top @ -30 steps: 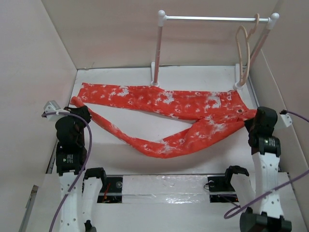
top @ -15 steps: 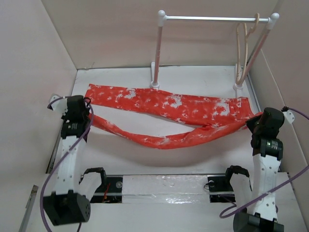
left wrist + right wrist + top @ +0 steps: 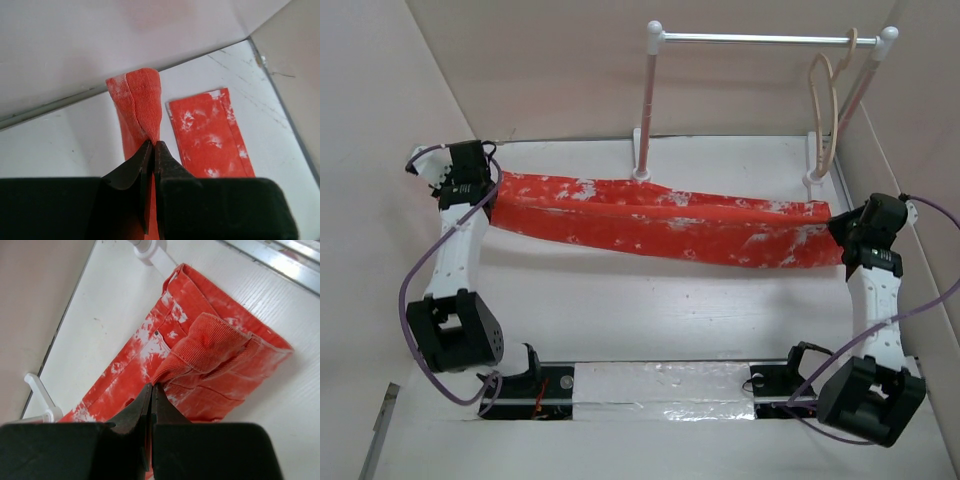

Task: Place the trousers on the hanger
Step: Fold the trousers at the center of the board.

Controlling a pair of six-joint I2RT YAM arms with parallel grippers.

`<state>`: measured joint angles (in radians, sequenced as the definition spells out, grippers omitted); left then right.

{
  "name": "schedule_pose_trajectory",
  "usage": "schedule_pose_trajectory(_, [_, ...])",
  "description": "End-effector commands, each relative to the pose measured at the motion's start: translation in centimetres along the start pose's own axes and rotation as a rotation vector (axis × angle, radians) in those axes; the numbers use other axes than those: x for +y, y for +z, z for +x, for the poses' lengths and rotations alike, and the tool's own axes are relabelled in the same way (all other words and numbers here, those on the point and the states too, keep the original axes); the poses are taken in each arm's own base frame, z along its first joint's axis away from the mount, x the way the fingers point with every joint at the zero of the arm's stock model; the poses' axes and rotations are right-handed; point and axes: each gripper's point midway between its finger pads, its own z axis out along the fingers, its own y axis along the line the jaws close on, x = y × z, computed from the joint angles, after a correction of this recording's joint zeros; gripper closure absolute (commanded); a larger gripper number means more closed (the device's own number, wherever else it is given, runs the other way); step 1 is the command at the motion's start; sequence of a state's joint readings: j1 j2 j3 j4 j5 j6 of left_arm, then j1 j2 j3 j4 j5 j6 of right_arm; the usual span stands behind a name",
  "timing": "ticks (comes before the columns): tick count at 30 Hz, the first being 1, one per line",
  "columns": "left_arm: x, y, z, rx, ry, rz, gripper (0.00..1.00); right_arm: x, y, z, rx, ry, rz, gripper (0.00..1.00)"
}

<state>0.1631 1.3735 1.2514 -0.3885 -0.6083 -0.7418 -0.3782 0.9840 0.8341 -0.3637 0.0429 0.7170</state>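
Trousers point(image 3: 660, 222) stretch in one long band just in front of the rack point(image 3: 647, 100), from past its left post to below its right post. And look at that cloth: bright orange-red, splashed all over with white speckled blotches, the corded weave clear in both wrist views. The two legs run together, the nearer one folded over the far one, and the band dips a little lower toward the rack's right side.

Out beyond the rack's left post, the left fingers point(image 3: 488, 190) are pressed together on a leg end, pinching it. In the left wrist view the left fingers point(image 3: 150, 150) have that cuff point(image 3: 137, 102) rolled and standing up off the surface point(image 3: 650, 310), while the other cuff point(image 3: 207, 132) lies flat just beside it.

Below the rack's right post, the right fingers point(image 3: 843, 232) are clamped on the waist end. Close up, the right fingers point(image 3: 148, 392) nip a raised fold of waistband point(image 3: 210, 347), stitching and a small rivet showing, with the rest of the waist bunched under it on the surface.

Up on the rack's rail, at its right end, the pale beige hanger point(image 3: 825, 110) hangs by its hook, well apart from the cloth.
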Motion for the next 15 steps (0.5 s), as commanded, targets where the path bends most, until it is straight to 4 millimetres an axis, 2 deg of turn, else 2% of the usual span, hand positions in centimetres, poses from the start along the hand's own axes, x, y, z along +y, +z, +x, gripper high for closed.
schedule_pose_trajectory(1, [0.8,1.4,-3.1,-0.117,0.029,-0.117,1.0,2.7,1.3,-4.0,-0.131,0.023,-0.094,1.0])
schedule_pose_trajectory(5, [0.8,3.4,-2.1,-0.121,0.059,-0.133,1.0,3.2,2.3,-4.7,-0.146,0.024,-0.096,1.0])
schedule_pose_trajectory(9, [-0.5,5.0,-1.1,-0.094,0.084,-0.118,1.0,3.3,3.8,-4.4,-0.129,0.021,-0.096,0.99])
schedule_pose_trajectory(11, [-1.2,5.8,-1.2,-0.087,0.096,-0.129,1.0,2.9,4.7,-3.8,-0.096,0.016,-0.08,0.99])
schedule_pose_trajectory(15, [-2.6,6.6,-1.7,-0.095,0.112,-0.115,1.0,3.2,5.7,-4.0,-0.112,0.04,-0.093,0.99])
